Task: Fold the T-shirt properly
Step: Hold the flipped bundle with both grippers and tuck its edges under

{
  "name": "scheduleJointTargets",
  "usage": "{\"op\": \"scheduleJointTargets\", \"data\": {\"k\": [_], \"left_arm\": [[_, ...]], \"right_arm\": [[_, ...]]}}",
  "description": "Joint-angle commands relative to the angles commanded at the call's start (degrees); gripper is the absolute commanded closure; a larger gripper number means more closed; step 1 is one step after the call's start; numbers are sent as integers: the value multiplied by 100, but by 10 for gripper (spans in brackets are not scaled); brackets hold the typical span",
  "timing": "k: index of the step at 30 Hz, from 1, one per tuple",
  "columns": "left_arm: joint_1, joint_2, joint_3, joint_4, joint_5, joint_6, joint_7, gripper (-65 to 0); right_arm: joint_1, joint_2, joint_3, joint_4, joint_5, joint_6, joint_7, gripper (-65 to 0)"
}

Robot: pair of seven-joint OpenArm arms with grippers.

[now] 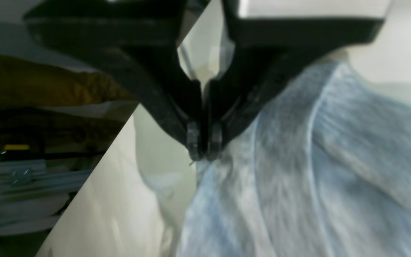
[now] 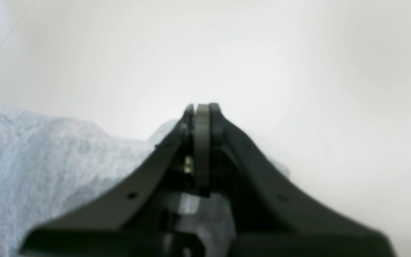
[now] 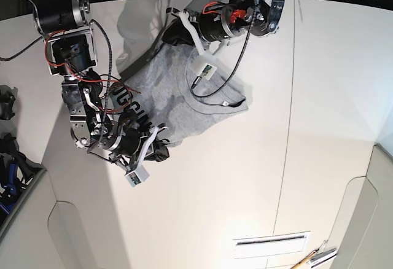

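The T-shirt [image 3: 184,100] sits in the upper-middle of the base frame, bunched and half lifted off the white table [image 3: 258,177], neck band toward the lower right of the heap and black lettering showing at its left edge. On my left wrist feed the left gripper [image 1: 204,151] is pressed together on a pinch of grey cloth, which hangs down and to the lower right from the tips. The right gripper [image 2: 202,109] reads the same — jaws together with fabric trailing to the lower left of that frame. In the base view the shirt is strung between the two claws, its long axis running from upper right to lower left. Neither arm is nearer; both hold an end, so I judge the next move must be made by the pair together.
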Motion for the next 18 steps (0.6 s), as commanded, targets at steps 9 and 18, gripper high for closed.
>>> {"op": "scheduleJointTargets", "data": {"k": [9, 18], "left_arm": [[-450, -20, -7, -643, 210, 0, 15, -29], [-892, -120, -951, -1001, 208, 36, 63, -29]], "right_arm": [[-74, 249, 11, 28, 236, 2, -374, 0], [-905, 656, 258, 684, 566, 2, -398, 0]]}}
